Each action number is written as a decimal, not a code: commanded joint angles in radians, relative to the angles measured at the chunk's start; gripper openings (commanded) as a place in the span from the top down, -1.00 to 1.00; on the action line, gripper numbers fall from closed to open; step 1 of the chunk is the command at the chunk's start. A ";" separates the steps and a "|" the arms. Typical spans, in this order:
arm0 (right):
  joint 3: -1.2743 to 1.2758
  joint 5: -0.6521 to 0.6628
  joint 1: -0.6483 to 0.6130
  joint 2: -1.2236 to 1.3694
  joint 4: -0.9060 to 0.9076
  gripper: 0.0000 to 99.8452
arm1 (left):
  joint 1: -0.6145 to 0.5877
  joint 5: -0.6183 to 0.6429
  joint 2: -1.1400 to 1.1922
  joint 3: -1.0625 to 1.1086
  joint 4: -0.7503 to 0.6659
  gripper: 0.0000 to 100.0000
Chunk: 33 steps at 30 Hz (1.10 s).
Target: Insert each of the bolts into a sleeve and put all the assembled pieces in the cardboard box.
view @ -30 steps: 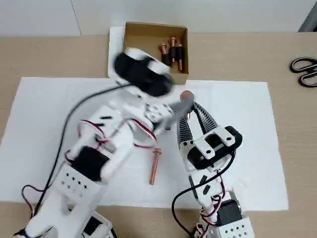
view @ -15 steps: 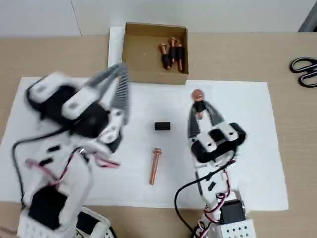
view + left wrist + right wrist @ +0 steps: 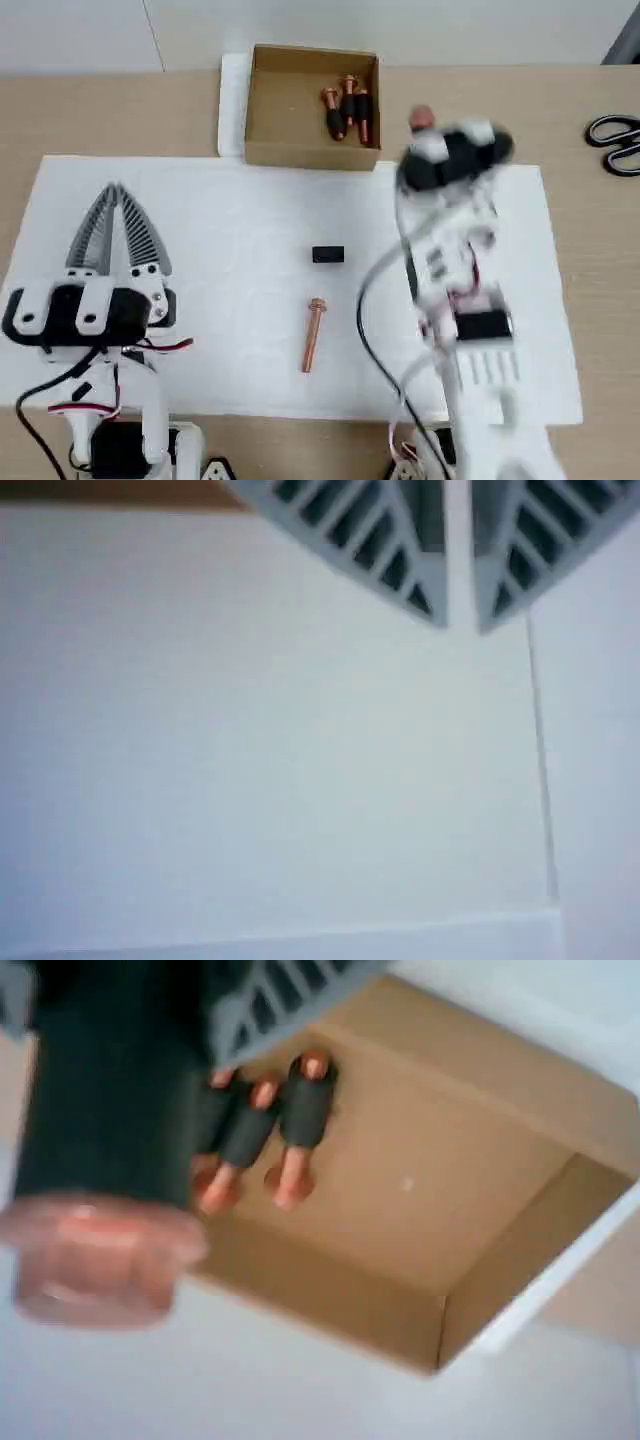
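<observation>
While the right hand [image 3: 428, 135] pinches a sleeved bolt [image 3: 100, 1160] just right of the box [image 3: 280, 100], the drop spot lies to its left, beside three finished pieces [image 3: 345, 108]. Left hand [image 3: 118, 190], nearly closed, hovers well apart; spare bolt [image 3: 313, 335] and sleeve [image 3: 328, 254] lie between the arms.

White printed arms [image 3: 478, 378], black servos [image 3: 482, 326], grey ribbed fingers [image 3: 95, 225], red and black cables [image 3: 372, 292]

Wooden table [image 3: 100, 110] holds a white sheet [image 3: 220, 220], cardboard box [image 3: 285, 110] (scissors [image 3: 615, 140] well apart).
</observation>
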 commanded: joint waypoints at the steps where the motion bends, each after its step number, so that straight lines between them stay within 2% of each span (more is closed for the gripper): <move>1: -0.359 0.008 -0.050 0.364 -0.001 1.00 | -0.038 -0.006 -0.037 0.021 -0.015 0.99; 8: -0.862 0.006 -0.165 0.880 -0.016 0.99 | -0.049 -0.002 -0.029 0.025 -0.012 0.99; 14: -1.166 0.003 -0.176 1.267 -0.237 0.99 | -0.049 0.000 -0.029 0.025 -0.012 0.99; 22: -1.617 -0.028 -0.206 1.638 -0.070 0.99 | -0.049 0.000 -0.029 0.077 -0.012 0.99; 30: -2.007 -0.064 -0.199 1.877 0.170 0.99 | -0.049 0.000 -0.029 0.110 -0.017 0.99; 33: -2.101 -0.066 -0.197 1.939 0.269 0.86 | -0.049 0.000 -0.029 0.111 -0.015 0.99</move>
